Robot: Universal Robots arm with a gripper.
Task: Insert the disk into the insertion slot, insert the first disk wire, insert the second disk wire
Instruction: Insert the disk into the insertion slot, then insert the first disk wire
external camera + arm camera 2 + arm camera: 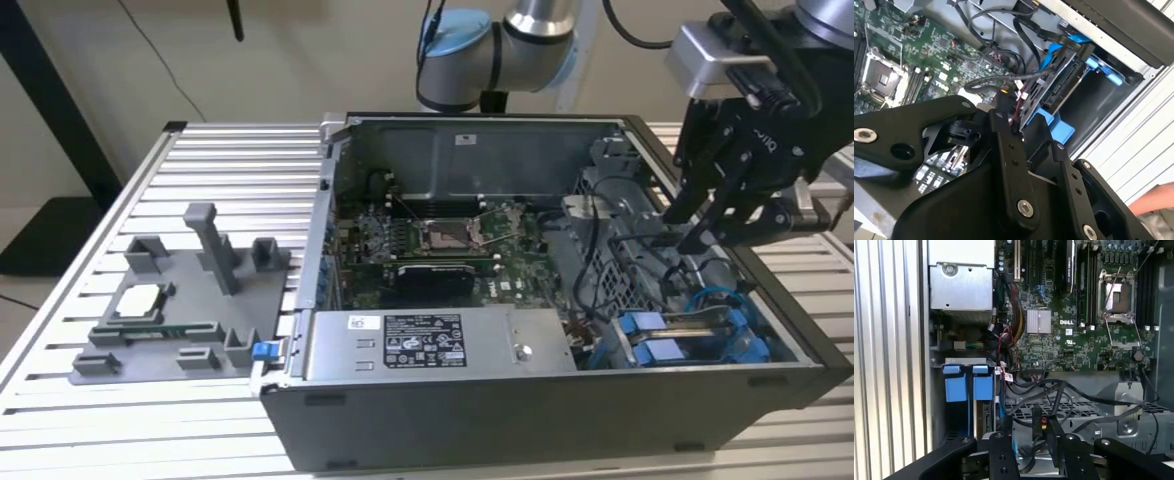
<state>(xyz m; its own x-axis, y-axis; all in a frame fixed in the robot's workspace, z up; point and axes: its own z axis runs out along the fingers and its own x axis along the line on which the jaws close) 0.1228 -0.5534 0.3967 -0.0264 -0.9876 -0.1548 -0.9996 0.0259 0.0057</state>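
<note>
Open computer case (534, 420) on a slatted tabletop (80, 440), with its motherboard (441, 240) exposed. In the exterior view, a power supply (414, 345) lies along the case's near wall. The slot (1106, 72) takes up the case's near corner on the exterior view's right, just beside the power supply. The disk (1064, 82), in its blue carrier, lies inside the slot between the blue rails; how fully it is seated cannot be told. Black cables (1079, 395) loop across the case floor between the motherboard and the slot. The end effector (714, 235) hangs above the case on the slot's side, well clear of the disk. In the first wrist view a dark cable end (1036, 422) with a red mark stands at the end effector. The end effector is open, not clamped on it. Outside the case, on the exterior view's left, a grey fixture (180, 345) rests on the tabletop.
</note>
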